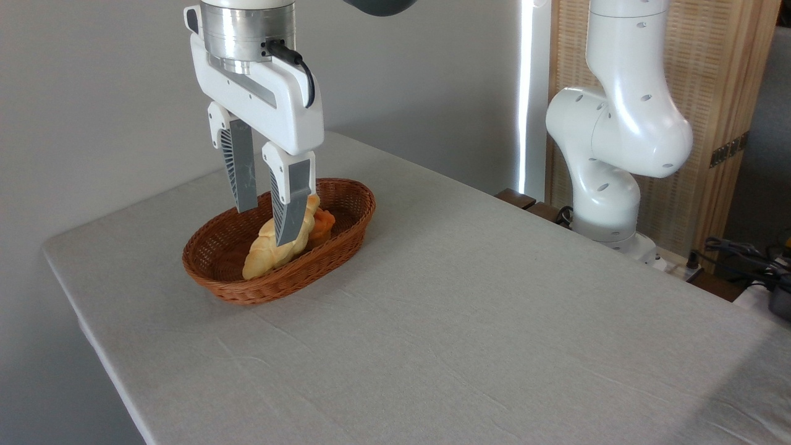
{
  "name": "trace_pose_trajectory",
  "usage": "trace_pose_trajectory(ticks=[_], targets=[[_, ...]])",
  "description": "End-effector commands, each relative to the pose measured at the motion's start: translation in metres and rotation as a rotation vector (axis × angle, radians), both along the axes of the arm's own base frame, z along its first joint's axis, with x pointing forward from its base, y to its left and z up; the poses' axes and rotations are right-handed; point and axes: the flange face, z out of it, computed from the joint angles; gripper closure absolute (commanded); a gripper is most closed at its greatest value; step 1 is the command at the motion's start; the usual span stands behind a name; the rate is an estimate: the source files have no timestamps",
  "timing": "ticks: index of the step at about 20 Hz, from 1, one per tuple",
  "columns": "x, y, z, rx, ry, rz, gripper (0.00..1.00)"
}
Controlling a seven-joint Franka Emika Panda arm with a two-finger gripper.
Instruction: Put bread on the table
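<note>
Hanging over the brown wicker basket (334, 204), the gripper (267, 225) points its two grey ribbed fingers (290, 204) straight down with a clear gap between them — the jaws stand apart and nothing is held in them. The nearer finger crosses in front of the bread (269, 250), its tip level with the loaf's middle; the farther finger ends above the basket's back rim, to the left of the loaf. Whether the nearer fingertip touches the bread cannot be told from this view.

The bread (a pale golden braided loaf with tapered ends) lies inside the basket, directly beneath and slightly in front of the gripper, slanting from the lower left up toward the right. Just to the right of the nearer finger, tucked against the loaf's upper end, sits a small orange pastry (322, 225), also in the basket.

The basket rests on the table (494, 321), whose light grey cloth shows faint creases and spreads wide to the right of and in front of the gripper. Well off to the gripper's right — beyond the table's far edge — stands the white base and lower links of the arm (618, 142), with a wooden slatted screen (710, 74) behind it and dark cables (741, 253) at the right margin.
</note>
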Motion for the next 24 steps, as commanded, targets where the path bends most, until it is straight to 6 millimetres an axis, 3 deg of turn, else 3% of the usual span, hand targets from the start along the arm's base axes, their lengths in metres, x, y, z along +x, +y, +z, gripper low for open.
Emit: trace_pose_trajectory(ticks=[1, 10, 17, 20, 24], targets=[[-0.002, 0.003, 0.001, 0.006, 0.011, -0.011, 0.00], [-0.005, -0.011, -0.006, 0.008, 0.044, -0.031, 0.00], [-0.018, -0.037, -0.019, 0.009, 0.097, -0.082, 0.00], [-0.029, -0.068, -0.030, 0.010, 0.118, -0.132, 0.00], [-0.049, -0.121, -0.062, 0.027, 0.183, -0.160, 0.00]])
